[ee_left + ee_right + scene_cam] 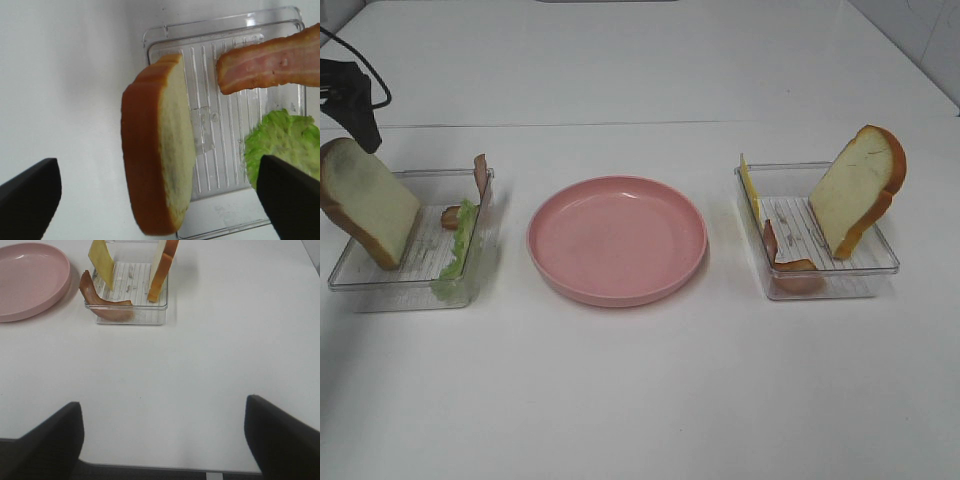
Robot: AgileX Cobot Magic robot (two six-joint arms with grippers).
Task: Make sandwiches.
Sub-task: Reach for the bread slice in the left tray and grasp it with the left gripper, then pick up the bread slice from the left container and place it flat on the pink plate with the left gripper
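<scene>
No stacked sandwich shows; the parts lie in two clear trays. In the left tray (380,292), a bread slice (365,205) leans at the left end, with green lettuce (460,240) and a bacon strip (479,178) at the right end. My left gripper (360,115) hovers over that bread. In the left wrist view it is open (159,167), with the bread (157,150) between its fingers (27,200). The right tray (865,275) holds a second bread slice (860,190), a yellow cheese square (750,185) and bacon (785,262). My right gripper (162,407) is open and empty, far from that tray (127,320).
A pink plate (617,238) with nothing on it sits between the two trays on the white table. It also shows in the right wrist view (30,280). The table's near edge (150,471) runs just under the right gripper.
</scene>
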